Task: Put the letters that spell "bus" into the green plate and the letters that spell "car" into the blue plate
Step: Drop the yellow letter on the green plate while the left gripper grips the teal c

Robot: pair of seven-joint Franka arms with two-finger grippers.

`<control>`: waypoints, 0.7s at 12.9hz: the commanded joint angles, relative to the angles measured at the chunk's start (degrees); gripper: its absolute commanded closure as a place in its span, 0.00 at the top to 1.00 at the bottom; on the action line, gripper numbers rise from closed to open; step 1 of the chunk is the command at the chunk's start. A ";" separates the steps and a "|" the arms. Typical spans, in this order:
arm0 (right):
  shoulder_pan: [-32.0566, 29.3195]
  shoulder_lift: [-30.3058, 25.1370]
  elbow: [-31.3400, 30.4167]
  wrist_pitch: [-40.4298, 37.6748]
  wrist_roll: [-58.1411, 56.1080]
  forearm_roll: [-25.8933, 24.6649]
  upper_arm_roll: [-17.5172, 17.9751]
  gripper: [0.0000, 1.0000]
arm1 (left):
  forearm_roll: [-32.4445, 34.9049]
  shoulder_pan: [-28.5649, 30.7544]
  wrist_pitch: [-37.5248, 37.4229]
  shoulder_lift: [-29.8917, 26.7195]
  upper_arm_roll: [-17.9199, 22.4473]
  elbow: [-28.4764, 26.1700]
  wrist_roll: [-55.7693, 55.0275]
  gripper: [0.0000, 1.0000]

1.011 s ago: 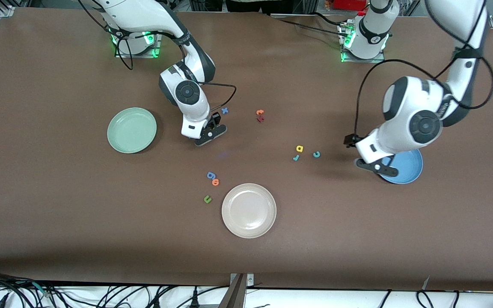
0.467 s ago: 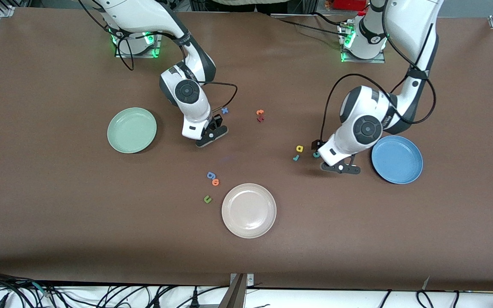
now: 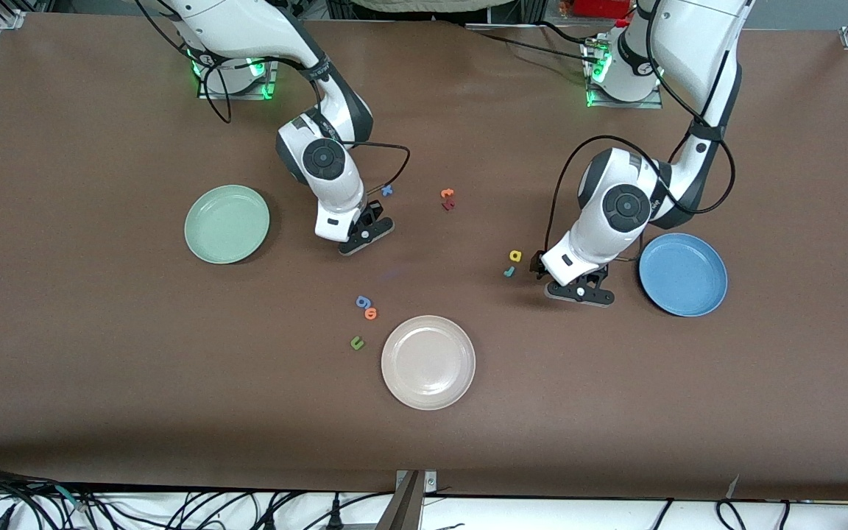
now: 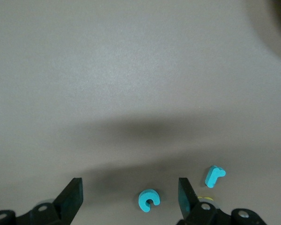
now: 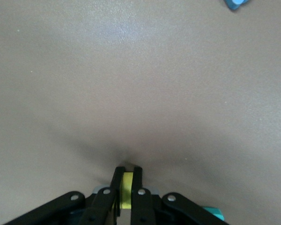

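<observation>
Nothing delivered yet: the round mint-green plate (image 3: 227,224) and the round medium-blue plate (image 3: 682,274) both sit bare.

Right gripper (image 5: 125,185), low over the table between the green plate and the small blue foam x (image 3: 387,191), is clamped on a small yellow foam piece (image 5: 127,188); which letter, I can't tell.

Left gripper (image 4: 131,199) has its jaws apart, straddling the teal foam c (image 4: 149,199) beside the blue plate. The thin teal foam r (image 3: 509,271) and yellow foam a (image 3: 515,256) lie just beside it, untouched.

All six letters are still to place.
</observation>
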 commanded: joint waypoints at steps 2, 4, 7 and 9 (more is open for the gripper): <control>0.88 -1.87 1.11 -5.56 -0.42 -0.26 -0.88 0.00 | -10.72 -0.45 0.80 -0.55 0.63 -2.67 -8.11 0.91; 0.79 -6.36 1.20 -10.67 -1.21 -0.26 -5.00 0.00 | -11.62 -0.80 0.89 -0.55 0.54 -2.68 -18.81 1.00; 0.71 -9.88 1.11 -19.96 -9.01 -0.26 -12.90 0.00 | -11.27 -1.24 0.80 -0.37 0.63 -2.76 -25.02 1.00; 0.71 -10.59 0.94 -24.99 -12.88 -0.26 -18.35 0.00 | -11.18 -1.33 0.80 -0.11 0.63 -2.76 -26.50 0.99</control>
